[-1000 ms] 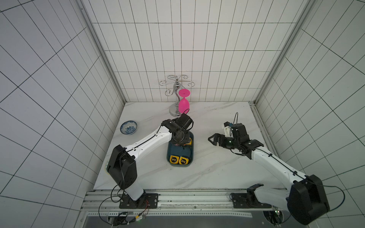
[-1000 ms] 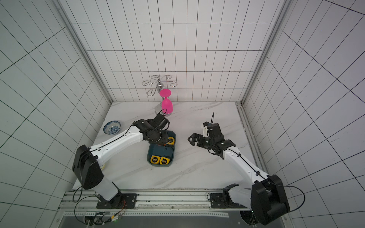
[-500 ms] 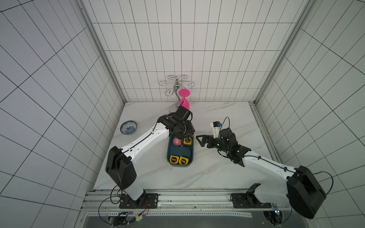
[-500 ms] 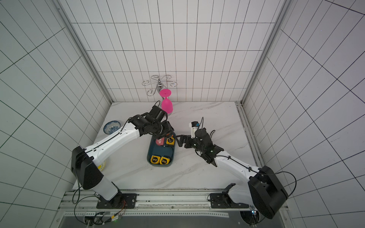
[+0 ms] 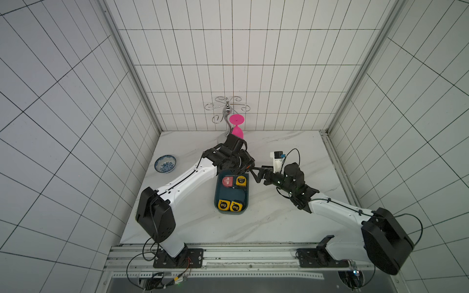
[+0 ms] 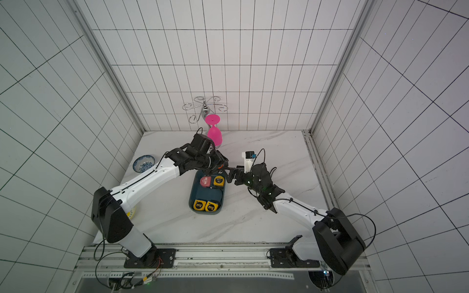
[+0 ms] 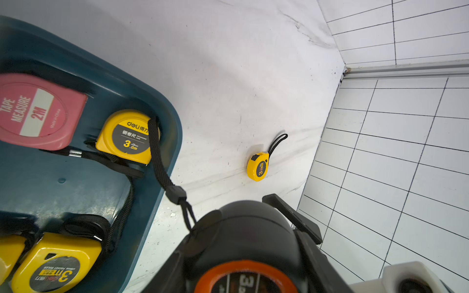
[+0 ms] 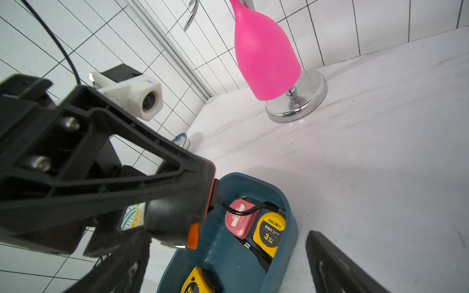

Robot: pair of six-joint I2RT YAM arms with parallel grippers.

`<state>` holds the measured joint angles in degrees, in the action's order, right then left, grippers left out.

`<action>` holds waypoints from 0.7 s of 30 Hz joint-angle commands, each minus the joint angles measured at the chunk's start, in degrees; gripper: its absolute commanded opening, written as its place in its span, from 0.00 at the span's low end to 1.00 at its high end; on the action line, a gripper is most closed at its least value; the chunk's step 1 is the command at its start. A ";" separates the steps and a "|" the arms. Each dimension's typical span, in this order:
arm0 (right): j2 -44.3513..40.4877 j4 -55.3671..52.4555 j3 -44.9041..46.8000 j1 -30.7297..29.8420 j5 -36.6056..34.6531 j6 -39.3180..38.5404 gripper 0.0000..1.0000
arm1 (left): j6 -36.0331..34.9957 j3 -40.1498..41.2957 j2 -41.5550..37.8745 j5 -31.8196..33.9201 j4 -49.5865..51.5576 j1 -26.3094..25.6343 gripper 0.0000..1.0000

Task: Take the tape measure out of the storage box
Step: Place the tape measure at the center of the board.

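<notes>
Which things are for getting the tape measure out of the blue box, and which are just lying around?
For the job: storage box; black-and-orange tape measure, gripped by the left end effector; open right end effector.

Just lying about: pink glass; chrome rack; blue-patterned bowl.

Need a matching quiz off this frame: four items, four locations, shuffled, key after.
Items
1. black-and-orange tape measure
2. pink tape measure
3. lone yellow tape measure
4. pink glass

Places
A. lying in the storage box
B. hanging upside down on the chrome rack
C. on the table, outside the box
D. gripped in the left hand

Pairs: 1-D, 2-A, 3-C, 4-B
</notes>
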<state>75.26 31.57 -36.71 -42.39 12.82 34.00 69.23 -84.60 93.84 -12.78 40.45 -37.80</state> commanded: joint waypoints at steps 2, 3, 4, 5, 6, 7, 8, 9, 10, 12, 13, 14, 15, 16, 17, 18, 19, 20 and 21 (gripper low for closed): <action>0.74 5.37 1.85 0.35 2.30 -0.64 0.99 | 0.76 0.08 1.16 -5.13 -4.62 -0.54 0.00; 0.81 5.88 1.97 0.53 2.87 -0.69 0.99 | 1.13 0.57 1.17 -6.53 -5.57 -0.14 0.00; 0.81 6.27 2.12 0.72 3.41 -0.69 0.99 | 1.65 1.47 1.08 -8.04 -7.07 0.31 0.00; 0.85 6.33 2.17 0.82 3.44 -0.69 0.99 | 2.01 2.34 0.85 -9.56 -8.57 0.64 0.00; 0.88 6.05 2.13 0.98 3.61 -0.69 0.99 | 2.76 3.33 0.50 -10.52 -9.76 0.88 0.00; 0.86 6.20 2.29 1.08 3.62 -0.78 1.00 | 3.07 4.02 0.27 -11.39 -10.88 1.04 0.00; 0.91 6.22 2.41 1.13 3.32 -0.78 0.99 | 3.27 4.38 0.07 -11.80 -11.17 1.15 0.00; 0.86 6.20 2.50 1.25 3.03 -0.73 0.97 | 3.36 4.51 0.02 -12.34 -11.18 1.22 0.00; 0.85 6.09 2.61 1.34 2.63 -0.72 0.95 | 3.42 4.65 0.07 -12.91 -11.13 1.28 0.00; 0.94 5.78 2.61 1.76 2.56 -0.69 0.88 | 3.62 4.90 0.02 -13.66 -11.00 1.28 0.00; 0.90 5.49 2.48 1.95 2.54 -0.69 0.82 | 3.88 5.25 -0.06 -13.85 -11.05 1.25 0.00; 1.01 5.06 2.36 2.11 2.67 -0.69 0.77 | 3.98 5.56 -0.19 -13.86 -11.09 1.24 0.00; 1.13 4.74 2.13 2.21 2.82 -0.77 0.71 | 3.98 5.82 -0.30 -13.86 -11.30 1.20 0.00; 1.48 4.41 1.80 2.31 3.19 -0.78 0.66 | 4.05 6.17 -0.41 -13.94 -11.51 1.17 0.00; 1.74 4.38 1.73 2.40 3.49 -0.71 0.62 | 4.07 6.27 -0.39 -14.16 -11.69 1.19 0.00; 2.01 4.53 1.64 2.45 3.69 -0.63 0.57 | 4.15 6.36 -0.41 -14.44 -11.79 1.21 0.00; 2.32 4.72 1.64 2.49 3.89 -0.39 0.52 | 4.08 6.39 -0.38 -14.55 -11.95 1.17 0.00; 2.49 5.02 1.71 2.49 4.13 -0.19 0.48 | 4.07 6.39 -0.40 -14.69 -12.05 1.13 0.00; 2.64 5.34 1.73 2.49 4.31 0.01 0.45 | 4.07 6.38 -0.31 -14.90 -12.27 1.19 0.00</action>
<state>76.71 36.77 -35.55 -40.56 17.32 34.24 73.01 -78.15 94.37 -25.08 30.70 -36.53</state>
